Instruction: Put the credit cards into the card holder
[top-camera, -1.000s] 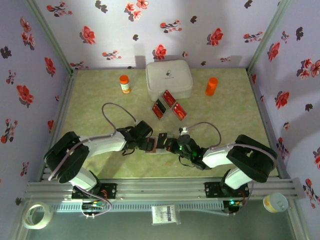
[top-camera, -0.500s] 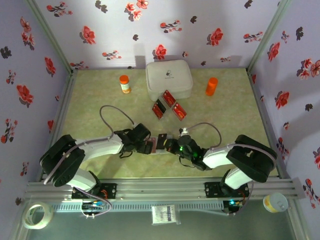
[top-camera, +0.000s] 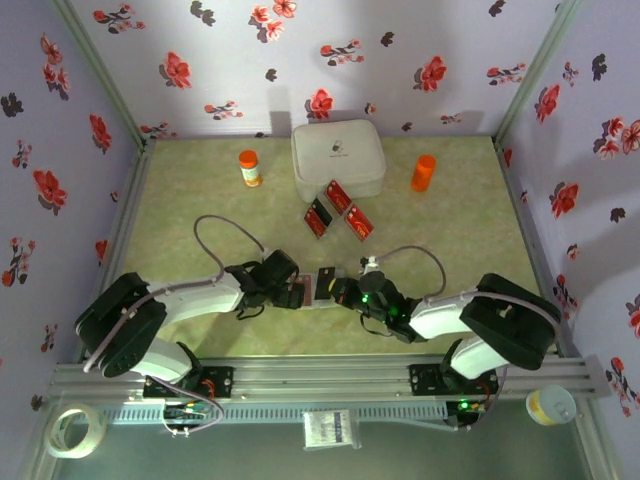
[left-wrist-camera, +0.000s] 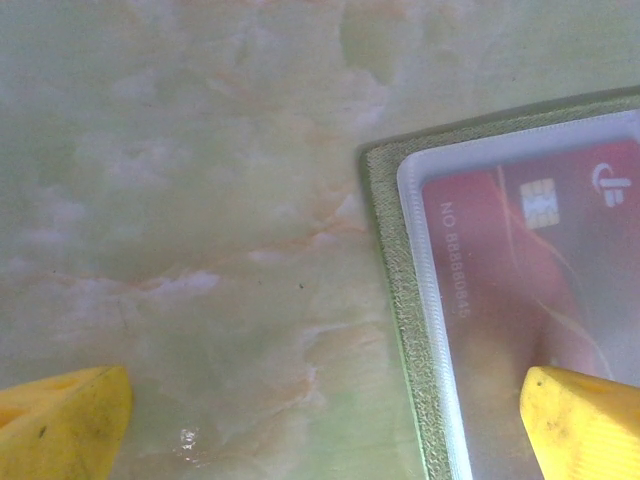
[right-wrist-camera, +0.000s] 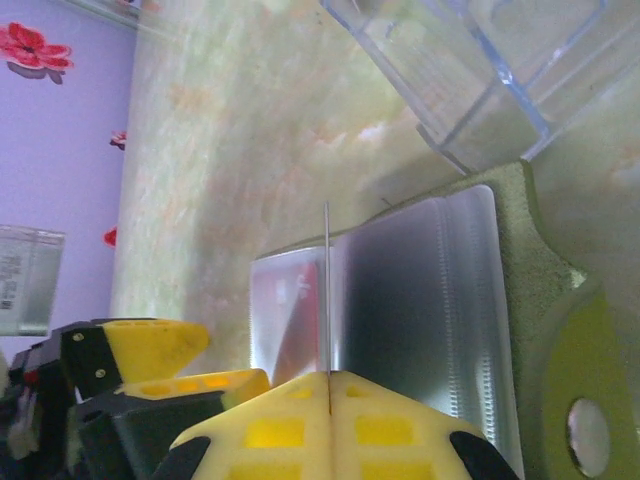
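Observation:
The card holder (top-camera: 313, 297) lies open on the table between my two grippers, its olive rim (left-wrist-camera: 386, 300) around clear sleeves (right-wrist-camera: 430, 310). One red credit card (left-wrist-camera: 510, 260) sits inside a sleeve. My left gripper (left-wrist-camera: 320, 430) is open and low over the holder's left edge, with one yellow fingertip (left-wrist-camera: 585, 425) above the sleeve. The right gripper (right-wrist-camera: 328, 378) is shut on a thin card (right-wrist-camera: 327, 290), seen edge-on and upright over the holder's fold. That dark card (top-camera: 325, 279) stands ahead of the right gripper (top-camera: 337, 290). Three more credit cards (top-camera: 338, 197) lie near the white case.
A large white rounded case (top-camera: 337, 155) stands at the back middle. An orange-capped bottle (top-camera: 249, 167) is to its left and an orange cylinder (top-camera: 424, 172) to its right. A clear plastic piece (right-wrist-camera: 480, 70) lies beyond the holder. Flowered walls close in three sides.
My left arm has drawn a little toward the near edge and stayed low at the holder. The right gripper has kept its grip on the card and barely shifted.

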